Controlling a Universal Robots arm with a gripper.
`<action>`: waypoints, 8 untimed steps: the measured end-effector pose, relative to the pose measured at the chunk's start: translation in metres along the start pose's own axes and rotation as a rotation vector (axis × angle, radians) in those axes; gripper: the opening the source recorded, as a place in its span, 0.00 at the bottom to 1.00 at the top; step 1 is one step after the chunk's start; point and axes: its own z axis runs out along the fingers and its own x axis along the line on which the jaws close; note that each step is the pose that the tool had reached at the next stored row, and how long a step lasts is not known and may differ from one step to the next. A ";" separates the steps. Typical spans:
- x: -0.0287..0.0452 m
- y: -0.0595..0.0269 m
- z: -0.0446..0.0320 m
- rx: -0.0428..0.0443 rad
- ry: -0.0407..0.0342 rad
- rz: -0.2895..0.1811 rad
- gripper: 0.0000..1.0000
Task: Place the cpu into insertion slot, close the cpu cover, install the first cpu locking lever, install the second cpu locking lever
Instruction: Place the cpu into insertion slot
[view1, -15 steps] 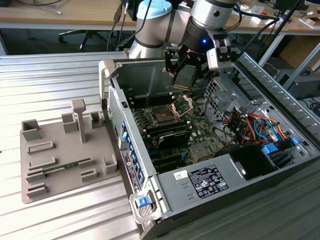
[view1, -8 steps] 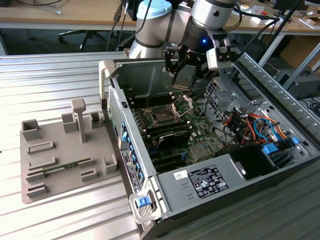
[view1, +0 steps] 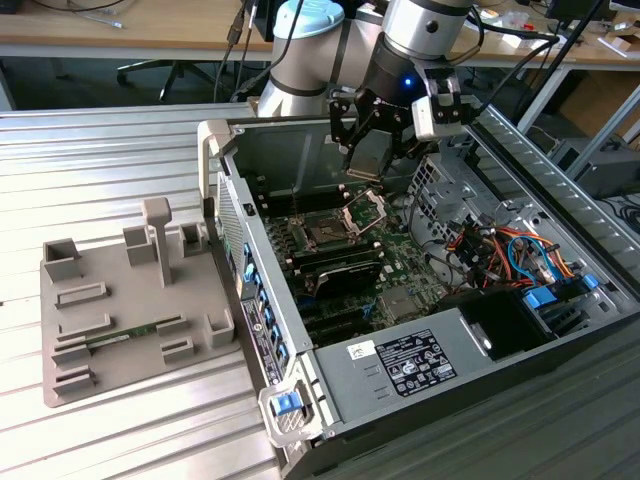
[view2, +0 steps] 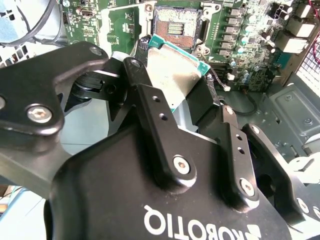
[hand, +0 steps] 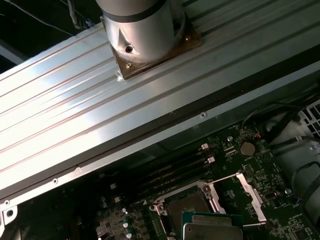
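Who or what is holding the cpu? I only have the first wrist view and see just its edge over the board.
Observer: In the second wrist view the gripper is shut on the cpu, which sits between its two fingers.
Operator: Seated?
Observer: No. In the exterior view it hangs clear above the motherboard, inside the open case.
Operator: Slot free?
Observer: Yes. The second wrist view shows the insertion slot bare, with its contact field exposed.
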 end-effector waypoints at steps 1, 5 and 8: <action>0.0000 0.0000 0.0000 0.0000 -0.0001 0.001 0.54; 0.0000 0.0000 0.0000 0.0001 -0.0003 0.005 0.54; 0.0000 0.0000 0.0000 0.0002 -0.0004 0.009 0.54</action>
